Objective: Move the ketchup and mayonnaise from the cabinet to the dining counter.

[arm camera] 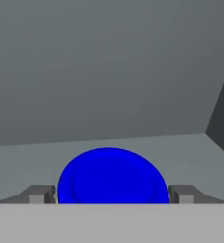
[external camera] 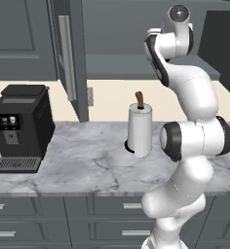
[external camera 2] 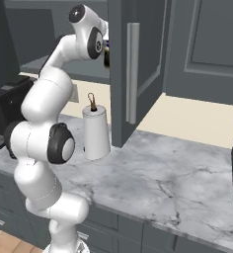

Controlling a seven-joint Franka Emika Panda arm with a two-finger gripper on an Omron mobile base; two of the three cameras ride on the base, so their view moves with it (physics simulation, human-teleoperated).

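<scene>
Fingers (arm camera: pixel 113 194): apart, one tip each side of the mayo lid; hand view doesn't show if they touch it, so can't tell if clamped.
Mayonnaise (arm camera: pixel 113 176): blue round lid seen from above, low centre in hand view, sitting between the two tips. In right base view a dark bit of the jar (external camera 2: pixel 106 55) shows just beside the wrist, at the door edge.
Cabinet (external camera: pixel 136 29): upper wall unit, dark grey, doors open; the arm's top end reaches into it. Long silver handle (external camera 2: pixel 132 71) on the open door in right base view.
Inner shelf (arm camera: pixel 147 149): flat grey, jar stands on it; grey back wall behind, darker side wall at right.
Arm (external camera: pixel 195 141): white w/ dark joints, rises from base, bends up to cabinet height.
Table (external camera: pixel 87 165): grey-white marble worktop w/ drawers below.
Paper-towel roll (external camera: pixel 140 129): upright on table, brown stem on top, just beside arm.
Coffee machine (external camera: pixel 19 126): black, left end of table, well apart from roll.
</scene>
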